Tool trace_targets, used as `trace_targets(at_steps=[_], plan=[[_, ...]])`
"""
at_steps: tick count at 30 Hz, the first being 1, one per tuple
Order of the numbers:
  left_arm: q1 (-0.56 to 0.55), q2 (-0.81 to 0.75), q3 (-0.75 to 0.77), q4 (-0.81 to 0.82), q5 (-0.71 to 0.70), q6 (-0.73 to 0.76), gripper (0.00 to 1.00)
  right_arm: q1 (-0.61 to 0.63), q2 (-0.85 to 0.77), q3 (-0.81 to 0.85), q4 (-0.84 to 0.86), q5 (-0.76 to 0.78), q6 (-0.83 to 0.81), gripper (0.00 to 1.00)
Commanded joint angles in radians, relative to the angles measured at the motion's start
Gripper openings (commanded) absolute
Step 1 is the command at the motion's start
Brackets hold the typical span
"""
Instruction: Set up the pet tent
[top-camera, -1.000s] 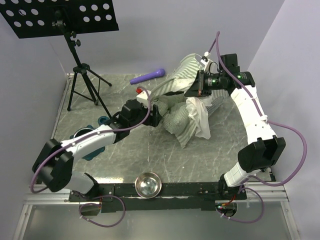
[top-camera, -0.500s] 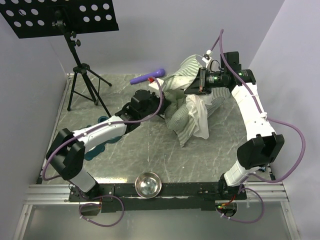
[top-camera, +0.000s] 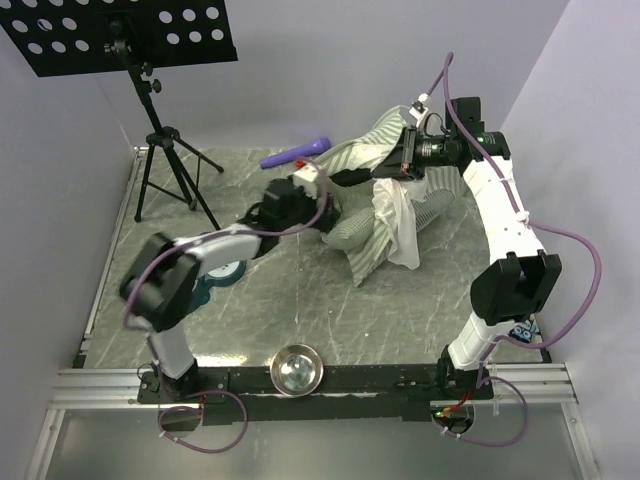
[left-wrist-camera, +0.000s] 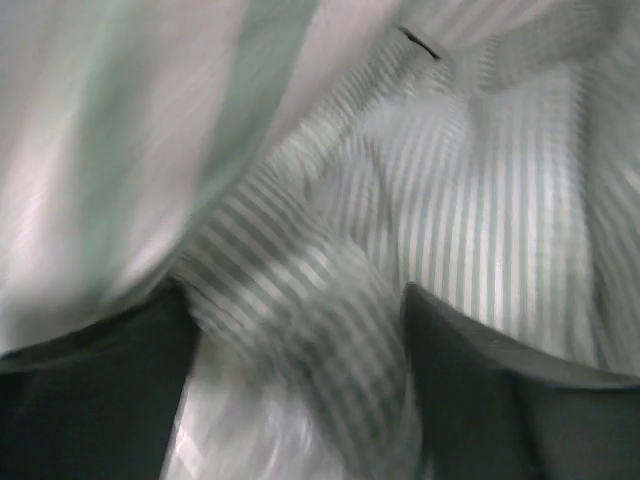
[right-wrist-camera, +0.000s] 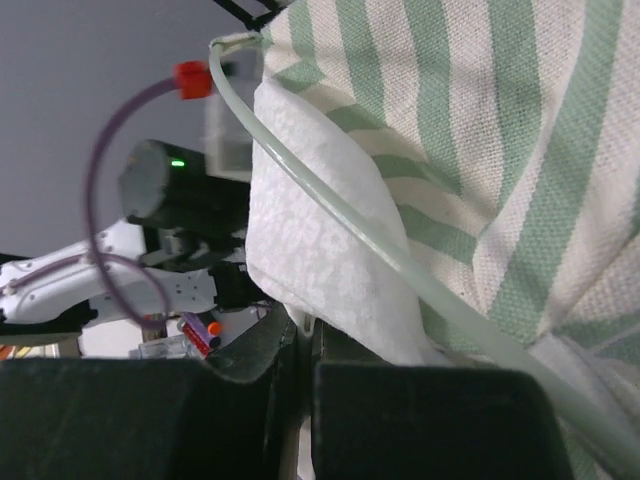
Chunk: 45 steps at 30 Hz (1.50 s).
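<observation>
The pet tent (top-camera: 366, 252) lies crumpled at the back middle of the table, green-and-white striped with a white mesh panel (top-camera: 396, 215) hanging down. My right gripper (top-camera: 382, 174) is shut on the mesh fabric (right-wrist-camera: 320, 250) and holds it up; a thin pale pole (right-wrist-camera: 400, 268) runs across the striped cloth (right-wrist-camera: 470, 150) in the right wrist view. My left gripper (top-camera: 322, 214) is pushed into the tent's left side. In the left wrist view its jaws (left-wrist-camera: 300, 340) stand apart with a fold of finely striped fabric (left-wrist-camera: 290, 290) between them; the view is blurred.
A steel bowl (top-camera: 297, 368) sits at the near edge. A teal bowl holder (top-camera: 216, 276) lies under the left arm. A purple object (top-camera: 297, 152) lies at the back. A black music stand tripod (top-camera: 165, 170) stands at back left. Walls close in on the left, back and right.
My left arm has reached further back and right, pushing its gripper deeper into the tent. My right gripper has lifted the mesh a little up and back.
</observation>
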<state>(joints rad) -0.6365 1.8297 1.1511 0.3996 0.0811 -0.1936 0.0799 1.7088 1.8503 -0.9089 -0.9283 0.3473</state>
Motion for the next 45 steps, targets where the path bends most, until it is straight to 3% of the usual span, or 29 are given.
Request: trace_targets(at_steps=[1, 5, 9, 15, 18, 21, 23, 24, 25, 27, 30, 34, 36, 38, 39, 41, 43, 45], plan=[[0.063, -0.350, -0.132, 0.002, 0.313, 0.058, 0.95, -0.023, 0.046, -0.049, -0.131, -0.109, 0.105, 0.00], [0.069, -0.558, -0.178, -0.188, 0.538, 0.233, 0.98, -0.014, 0.052, -0.031, -0.154, -0.089, 0.053, 0.00], [0.052, -0.589, -0.217, -0.283, 0.733, 0.420, 0.96, 0.007, 0.055, -0.022, -0.163, -0.098, 0.021, 0.00], [-0.068, -0.370, -0.110, -0.185, 0.638, 0.505, 0.95, 0.035, 0.025, -0.039, -0.156, -0.150, 0.033, 0.00], [-0.092, -0.262, -0.068, -0.134, 0.571, 0.525, 0.86, 0.043, 0.002, -0.037, -0.147, -0.167, 0.061, 0.00], [-0.097, -0.201, -0.012, -0.114, 0.565, 0.534, 0.59, 0.044, -0.035, -0.060, -0.131, -0.181, 0.105, 0.00], [-0.104, -0.205, 0.007, -0.023, 0.524, 0.446, 0.14, 0.055, -0.060, -0.080, -0.124, -0.198, 0.143, 0.00], [-0.112, -0.223, -0.002, 0.064, 0.416, 0.363, 0.01, 0.061, -0.072, -0.098, -0.114, -0.208, 0.159, 0.00], [-0.120, -0.228, -0.007, 0.146, 0.282, 0.276, 0.01, 0.070, -0.083, -0.108, -0.114, -0.208, 0.170, 0.00], [-0.140, -0.216, 0.021, 0.183, 0.099, 0.150, 0.01, 0.083, -0.087, -0.135, -0.094, -0.230, 0.209, 0.00], [-0.190, -0.147, 0.045, 0.219, -0.016, 0.121, 0.01, 0.087, -0.086, -0.161, -0.029, -0.274, 0.300, 0.00], [-0.213, -0.014, 0.061, 0.203, 0.158, 0.144, 0.01, 0.090, -0.051, -0.090, 0.021, -0.305, 0.384, 0.00], [-0.221, 0.041, 0.093, 0.098, 0.206, 0.218, 0.04, 0.087, -0.025, -0.002, 0.007, -0.299, 0.372, 0.00], [-0.215, 0.039, 0.084, 0.061, 0.209, 0.224, 0.23, 0.077, -0.009, 0.018, 0.002, -0.300, 0.366, 0.00], [-0.206, 0.010, 0.055, 0.067, 0.218, 0.232, 0.40, 0.066, -0.002, 0.020, -0.001, -0.303, 0.364, 0.00], [-0.186, -0.061, 0.000, 0.067, 0.229, 0.247, 0.57, 0.040, 0.015, 0.020, -0.033, -0.284, 0.329, 0.00], [-0.160, -0.125, 0.001, -0.037, 0.273, 0.272, 0.76, 0.011, 0.034, 0.015, -0.086, -0.256, 0.259, 0.00], [-0.117, -0.191, 0.022, -0.146, 0.289, 0.278, 0.93, -0.005, 0.046, 0.010, -0.117, -0.233, 0.201, 0.07]])
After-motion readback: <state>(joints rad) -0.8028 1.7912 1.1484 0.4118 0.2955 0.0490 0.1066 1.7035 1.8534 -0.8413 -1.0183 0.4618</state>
